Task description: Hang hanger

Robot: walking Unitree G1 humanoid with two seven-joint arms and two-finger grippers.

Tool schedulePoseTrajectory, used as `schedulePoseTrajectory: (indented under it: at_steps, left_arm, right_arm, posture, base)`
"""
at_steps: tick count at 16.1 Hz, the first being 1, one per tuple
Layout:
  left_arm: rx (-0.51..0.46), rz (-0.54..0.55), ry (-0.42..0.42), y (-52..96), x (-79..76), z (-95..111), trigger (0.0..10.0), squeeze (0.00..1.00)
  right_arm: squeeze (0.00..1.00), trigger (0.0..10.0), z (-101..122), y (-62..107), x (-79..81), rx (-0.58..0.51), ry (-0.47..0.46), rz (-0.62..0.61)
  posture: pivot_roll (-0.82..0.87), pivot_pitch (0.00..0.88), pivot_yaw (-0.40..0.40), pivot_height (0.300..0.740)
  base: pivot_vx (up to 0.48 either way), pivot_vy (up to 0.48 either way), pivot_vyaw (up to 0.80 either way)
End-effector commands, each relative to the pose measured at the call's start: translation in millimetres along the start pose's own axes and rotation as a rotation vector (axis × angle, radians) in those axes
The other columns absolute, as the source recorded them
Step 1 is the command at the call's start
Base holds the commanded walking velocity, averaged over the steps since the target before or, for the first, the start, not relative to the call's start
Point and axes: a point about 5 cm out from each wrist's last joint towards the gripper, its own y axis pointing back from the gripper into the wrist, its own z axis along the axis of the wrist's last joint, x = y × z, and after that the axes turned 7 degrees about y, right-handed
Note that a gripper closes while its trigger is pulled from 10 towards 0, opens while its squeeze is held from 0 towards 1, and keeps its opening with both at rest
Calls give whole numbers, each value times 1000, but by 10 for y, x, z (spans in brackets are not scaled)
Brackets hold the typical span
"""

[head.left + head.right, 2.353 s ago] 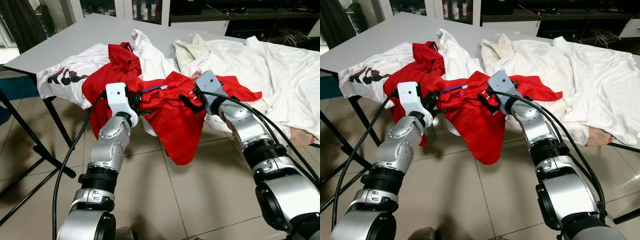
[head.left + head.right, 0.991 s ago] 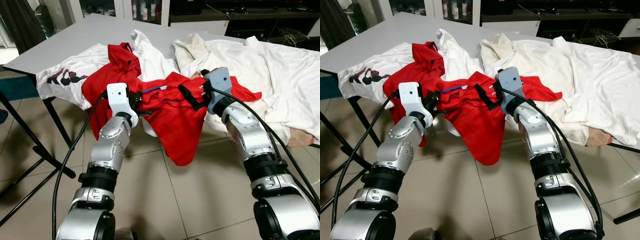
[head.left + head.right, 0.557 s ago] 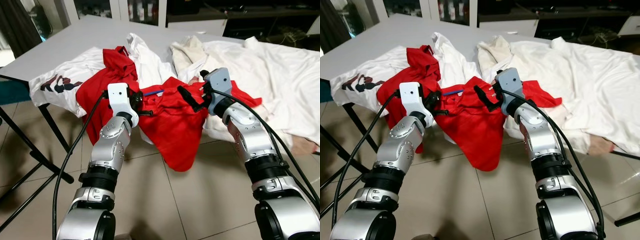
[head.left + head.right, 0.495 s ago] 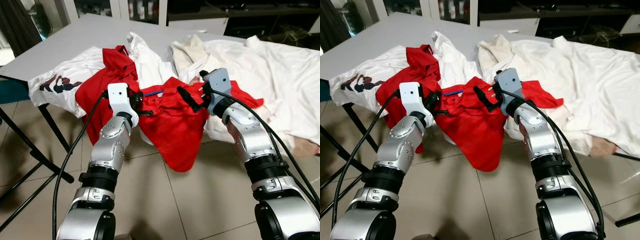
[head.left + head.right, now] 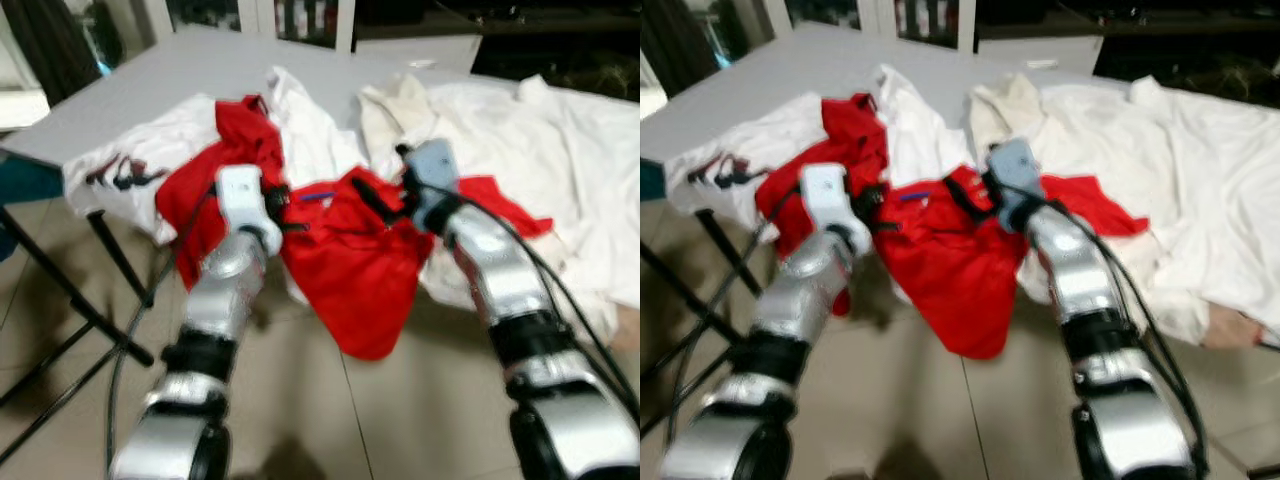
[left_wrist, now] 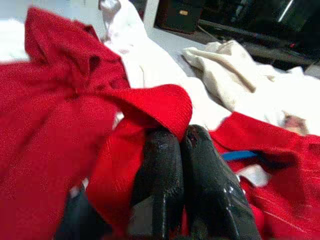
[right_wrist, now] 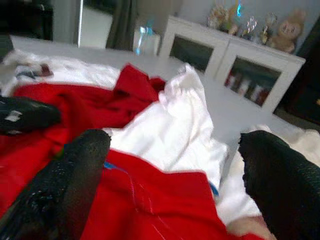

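A red shirt (image 5: 360, 265) hangs off the table's front edge between my two arms. Part of a blue hanger (image 5: 318, 196) shows inside its neck opening, and the same blue hanger (image 6: 240, 155) peeks out of the cloth in the left wrist view. My left gripper (image 5: 285, 215) is shut on a fold of the red shirt (image 6: 150, 107), its fingers (image 6: 165, 165) pressed together. On the shirt's other side my right gripper (image 5: 385, 185) stands open just above the cloth, fingers (image 7: 75, 175) wide apart over the collar area.
A grey table (image 5: 150, 80) carries a heap of white clothes (image 5: 560, 150), a second red garment (image 5: 240, 150) and a white printed shirt (image 5: 120, 165). Black table legs (image 5: 60, 300) stand on the tiled floor at left. A white cabinet (image 7: 220, 60) lies beyond.
The whole picture has shifted a little and blurred, so the camera moved. The right gripper rose slightly off the shirt early on. The left gripper keeps its hold.
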Motion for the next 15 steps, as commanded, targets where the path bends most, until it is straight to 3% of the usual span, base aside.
schedulePoseTrajectory:
  at_steps: [1,6,15]
  left_arm:
    - [0,-44,2,-35,-147,-6,10000,0]
    - [-1,-47,1,-38,-155,-6,10000,0]
    - [-4,-49,1,-29,-157,-10,10000,0]
  right_arm:
    - [0,10000,-27,71,-111,20,7,-25]
    - [0,10000,-23,72,-113,22,10,-22]
    - [0,10000,12,73,-109,14,50,32]
  posture:
    - [55,0,-2,740]
    - [55,0,-4,740]
    - [55,0,-4,740]
  base:
    - [364,0,0]
    - [335,0,0]
    - [0,0,0]
